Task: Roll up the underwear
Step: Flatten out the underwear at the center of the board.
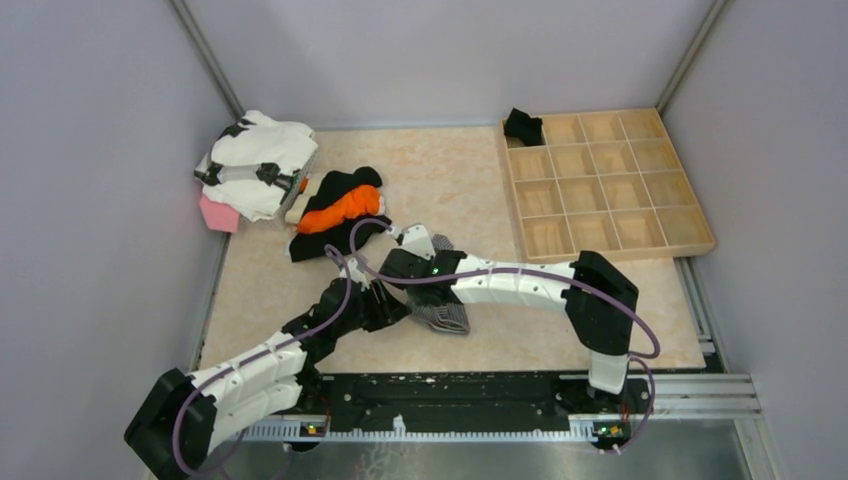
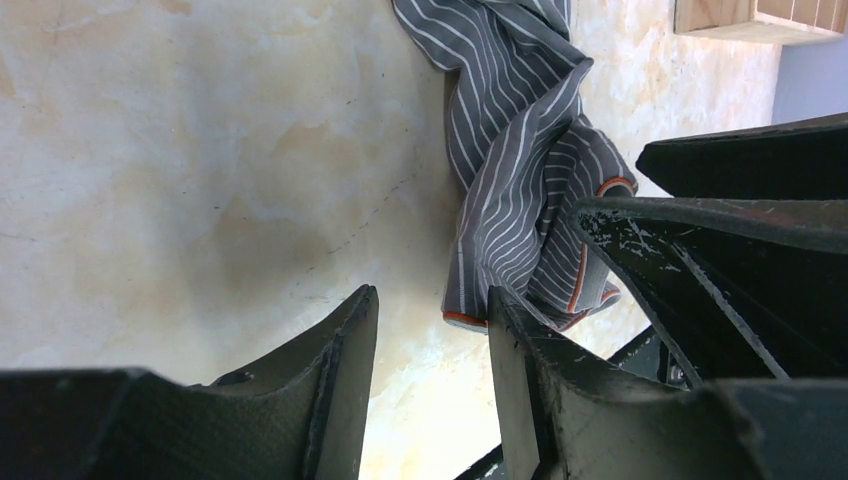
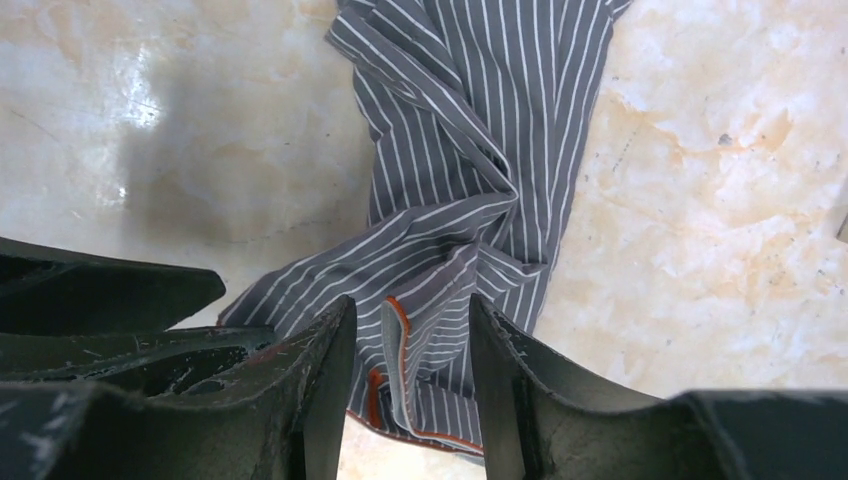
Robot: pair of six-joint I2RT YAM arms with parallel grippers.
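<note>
Striped underwear: grey striped underwear [image 1: 447, 318] lies crumpled on the table [image 1: 470, 180], near centre, where the two arms meet; its hem is orange.
Right gripper: right gripper [image 3: 412, 299] is low over the striped cloth, jaws apart on either side of a raised, orange-hemmed fold that stands in the gap without being pinched.
Left gripper: left gripper [image 2: 431, 291] is just beside it, jaws apart over bare table; the cloth's orange-edged corner touches the inner side of one finger [image 2: 520, 360].
Black underwear: black underwear [image 1: 522, 125] sits bunched in the far-left compartment of the tray.
Tray: wooden tray [image 1: 690, 242] with a grid of compartments, far right.
Far left: a white-and-black garment [image 1: 255, 155], a pink block [image 1: 218, 213], and a black-and-orange clothes pile [image 1: 338, 212] just to their right.
</note>
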